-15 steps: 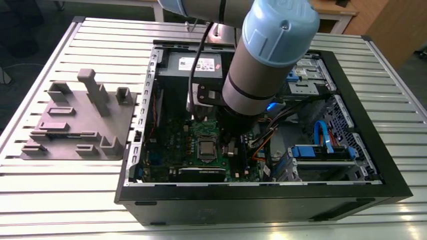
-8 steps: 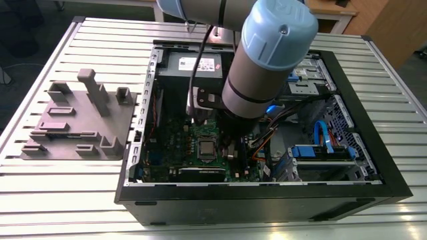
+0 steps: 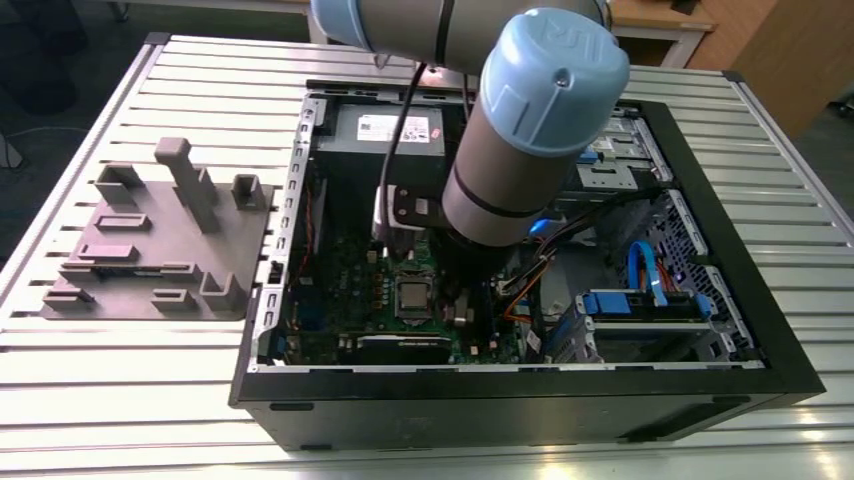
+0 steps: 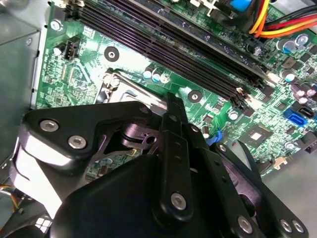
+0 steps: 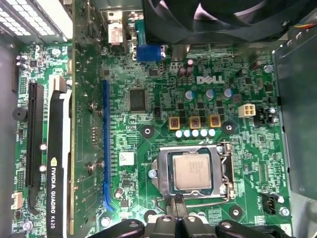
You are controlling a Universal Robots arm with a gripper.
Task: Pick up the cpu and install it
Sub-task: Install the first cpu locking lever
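With the cpu (image 5: 192,171) already seated in the socket frame (image 5: 224,171) on the motherboard (image 5: 148,144), the gripper (image 5: 177,210) is held beside it, fingertips together on nothing, so only clamping seems left.

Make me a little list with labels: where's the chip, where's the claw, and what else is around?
cpu: lying flat in the socket frame on the motherboard
gripper: just beside the socket frame, not holding the cpu
case: open, with the arm reaching inside
tray: grey, on the table at the exterior view's left of the case
memory slots: long and dark, empty
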